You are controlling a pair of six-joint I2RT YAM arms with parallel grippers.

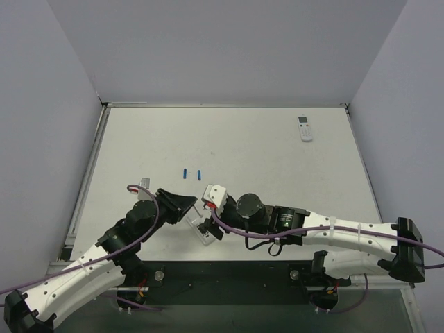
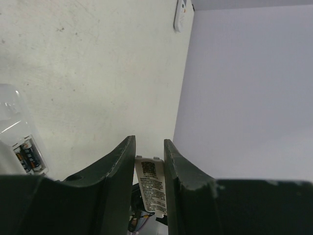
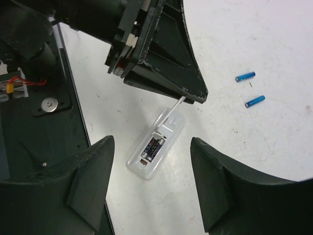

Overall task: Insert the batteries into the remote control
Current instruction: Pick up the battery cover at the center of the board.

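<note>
The remote control (image 3: 159, 139) lies back up near the table's front edge, its compartment open with two dark cells (image 3: 153, 147) inside. My left gripper (image 2: 149, 142) is shut on the white battery cover (image 2: 152, 183), which has a printed label. Seen edge-on, the cover (image 3: 175, 106) slants down to the remote's compartment end. My right gripper (image 3: 151, 141) hovers over the remote, open, with nothing between its fingers. Two blue batteries (image 3: 245, 77) (image 3: 255, 101) lie side by side on the table beyond, also visible from above (image 1: 192, 173).
A second white remote (image 1: 304, 128) lies at the far right of the table (image 1: 263, 159). Grey walls close in the left, back and right sides. The dark base plate (image 3: 49, 107) runs along the near edge.
</note>
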